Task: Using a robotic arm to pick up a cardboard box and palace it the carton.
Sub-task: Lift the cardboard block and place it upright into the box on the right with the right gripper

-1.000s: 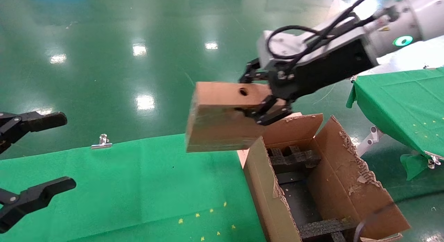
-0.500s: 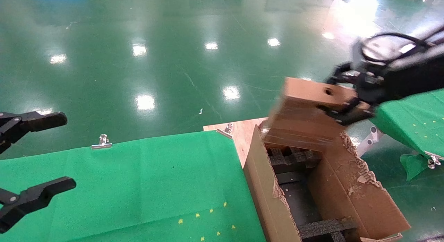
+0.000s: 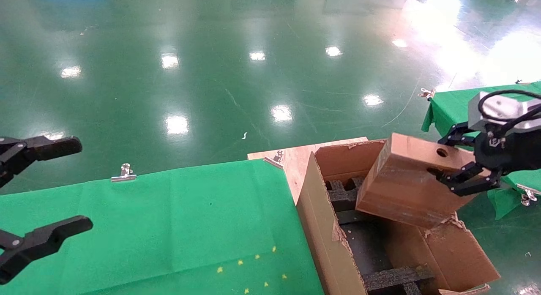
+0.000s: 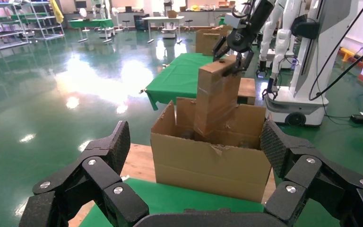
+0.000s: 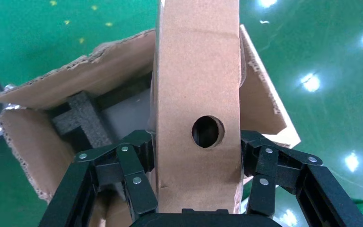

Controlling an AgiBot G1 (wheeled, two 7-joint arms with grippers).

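Note:
My right gripper is shut on the cardboard box, a plain brown box with a round hole. It grips the end by the hole. The box hangs tilted, its lower end inside the opening of the carton, close to the torn right flap. Black foam inserts line the carton's bottom. The right wrist view shows the box between both fingers, above the carton. The left wrist view shows box and carton from the side. My left gripper is open and empty at the far left.
The carton stands on a wooden board at the right end of the green-clothed table. A metal clip sits on the table's far edge. A second green-clothed table stands to the right, behind my right arm. A shiny green floor lies beyond.
My right gripper has carried the cardboard box to the right, from above the table's end to the carton's opening. The left gripper has not moved.

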